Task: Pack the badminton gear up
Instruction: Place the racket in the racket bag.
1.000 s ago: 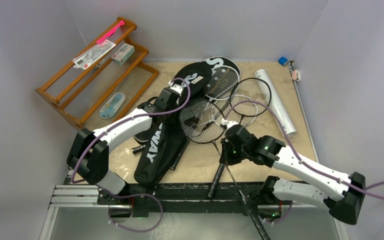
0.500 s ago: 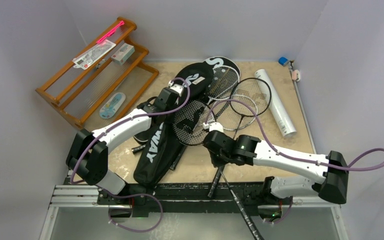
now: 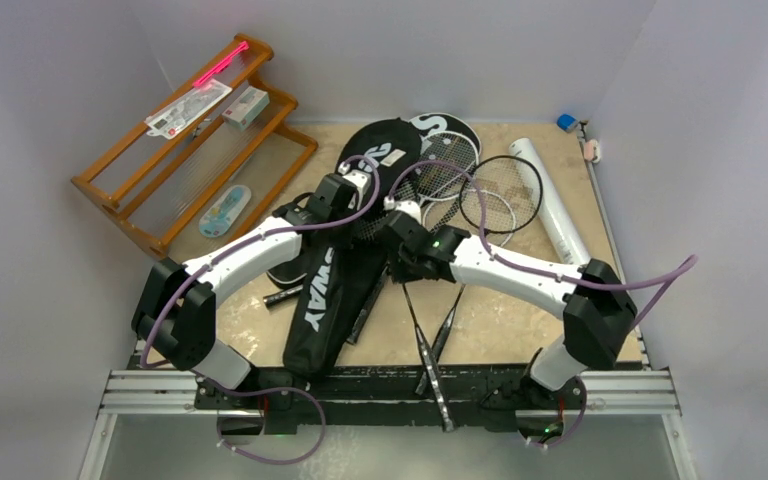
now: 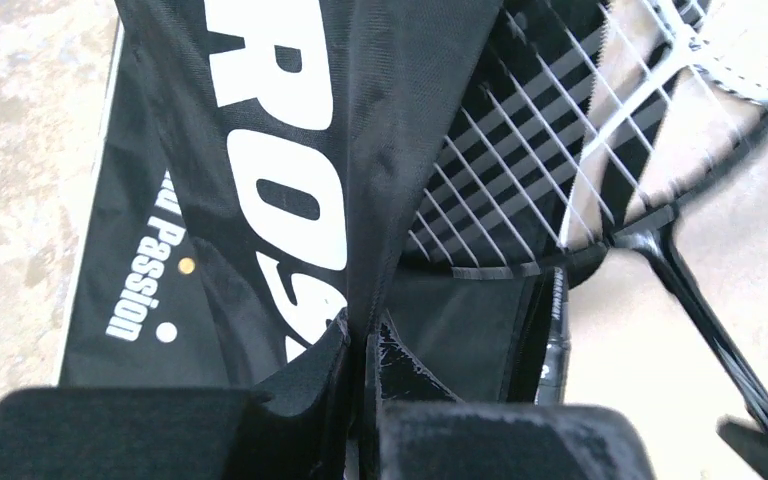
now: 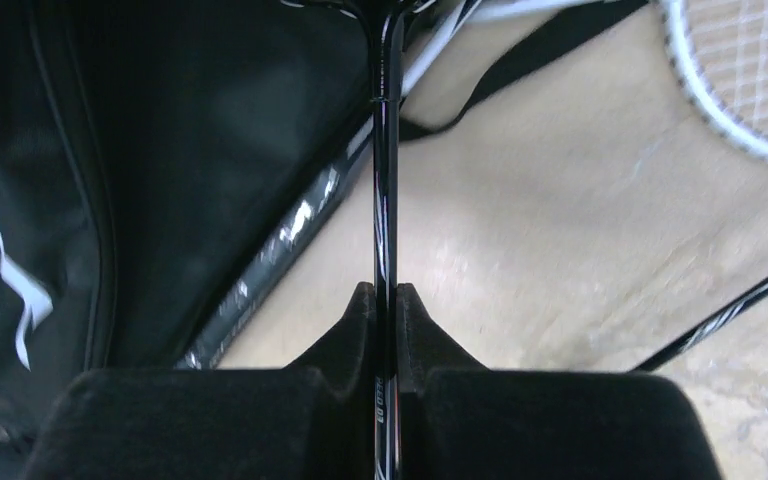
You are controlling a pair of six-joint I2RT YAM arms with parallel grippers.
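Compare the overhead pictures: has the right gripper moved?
Yes. The right gripper, shut on a racket shaft, has swung left and farther out, away from the white tube and toward the black cover.

White-shelled arms [image 3: 250, 250] with black joints; a purple cable [image 3: 666, 277] looping off each; fingers [image 5: 210, 420] matte black.

Beige table [image 3: 505, 325], rackets [image 3: 501, 194], 2 covers [image 3: 322, 305], tube [image 3: 552, 205], rack [image 3: 240, 196]

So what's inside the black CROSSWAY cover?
A strung black racket head sits partly under the flap of the black cover, pinched by the left jaws. Its far rim is covered; anything deeper inside cannot be seen.
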